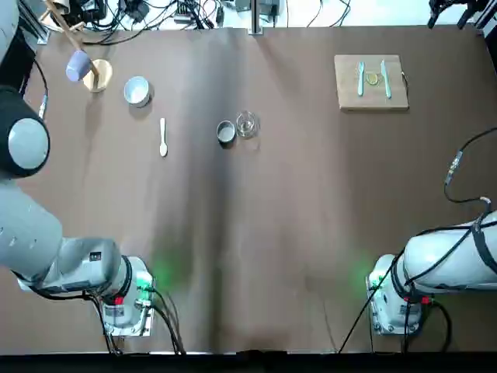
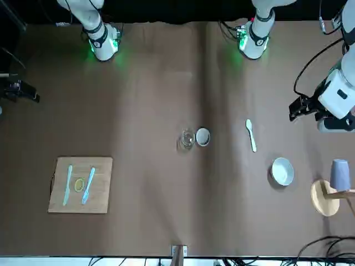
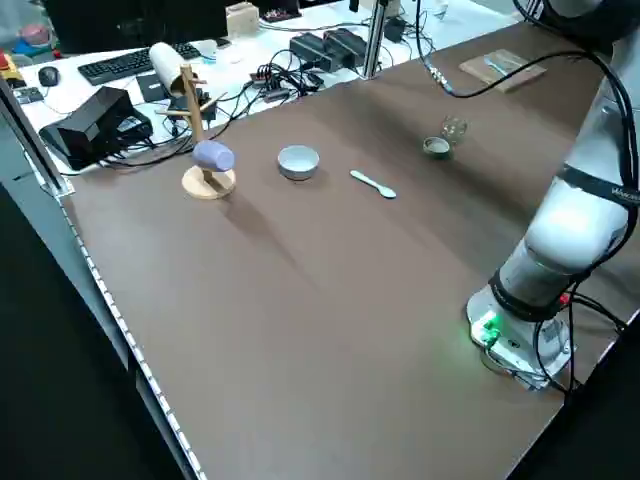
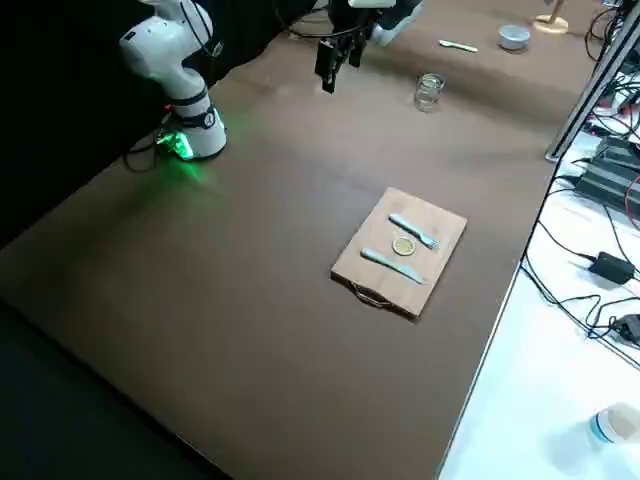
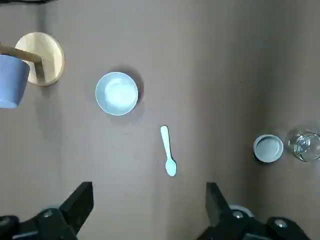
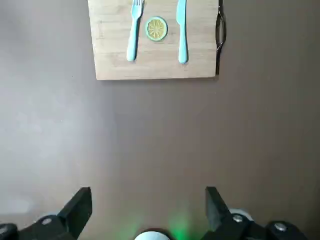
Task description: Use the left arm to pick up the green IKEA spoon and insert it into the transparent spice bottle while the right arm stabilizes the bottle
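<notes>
The pale green spoon (image 1: pixel 163 137) lies flat on the brown table, left of centre, also seen in the left wrist view (image 5: pixel 168 151). The transparent spice bottle (image 1: pixel 247 123) stands upright near mid-table with a grey round cap (image 1: pixel 226 133) touching its left side. My left gripper (image 5: pixel 149 205) hangs high above the table's left side, open and empty, well clear of the spoon. My right gripper (image 6: pixel 147 205) is raised over the right side near its own base, open and empty, far from the bottle.
A white bowl (image 1: pixel 137 91) and a wooden mug stand with a lilac cup (image 1: pixel 81 67) sit at the back left. A wooden cutting board (image 1: pixel 371 81) with a teal fork, knife and lemon slice lies at the back right. Cables run along the far edge.
</notes>
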Action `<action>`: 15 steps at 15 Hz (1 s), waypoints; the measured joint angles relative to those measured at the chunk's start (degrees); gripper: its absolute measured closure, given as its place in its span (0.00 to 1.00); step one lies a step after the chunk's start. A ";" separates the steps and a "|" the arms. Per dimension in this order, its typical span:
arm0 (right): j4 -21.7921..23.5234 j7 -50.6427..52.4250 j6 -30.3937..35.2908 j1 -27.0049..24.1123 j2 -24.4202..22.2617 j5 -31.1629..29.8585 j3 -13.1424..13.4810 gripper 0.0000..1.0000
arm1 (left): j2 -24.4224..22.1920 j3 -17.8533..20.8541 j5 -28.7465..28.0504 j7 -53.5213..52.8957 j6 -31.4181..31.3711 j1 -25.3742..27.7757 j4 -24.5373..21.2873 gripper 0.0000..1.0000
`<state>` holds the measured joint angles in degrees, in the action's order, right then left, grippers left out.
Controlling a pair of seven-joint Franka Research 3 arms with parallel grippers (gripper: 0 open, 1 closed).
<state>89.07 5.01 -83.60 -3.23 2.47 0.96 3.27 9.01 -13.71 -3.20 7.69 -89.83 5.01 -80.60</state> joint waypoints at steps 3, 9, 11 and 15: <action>0.00 0.03 -0.01 0.00 0.00 0.00 -0.04 0.00 | 0.00 -0.02 0.00 -0.04 0.00 0.23 -0.02 0.01; 0.00 0.07 -0.07 0.00 0.00 0.00 -0.11 0.00 | 0.76 0.32 -0.25 -2.02 0.14 0.89 -2.00 0.00; 0.00 0.07 -0.09 0.00 0.00 0.00 -0.21 0.00 | 2.55 0.55 -0.15 -1.57 0.10 1.64 -3.16 0.00; 0.00 0.07 -0.10 0.00 0.00 0.00 -0.27 0.00 | 9.80 0.65 0.34 -2.55 -3.30 6.05 -5.79 0.00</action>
<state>89.07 5.09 -83.71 -3.23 2.47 0.96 3.00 18.82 -13.06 -2.86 5.13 -93.13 11.05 -86.40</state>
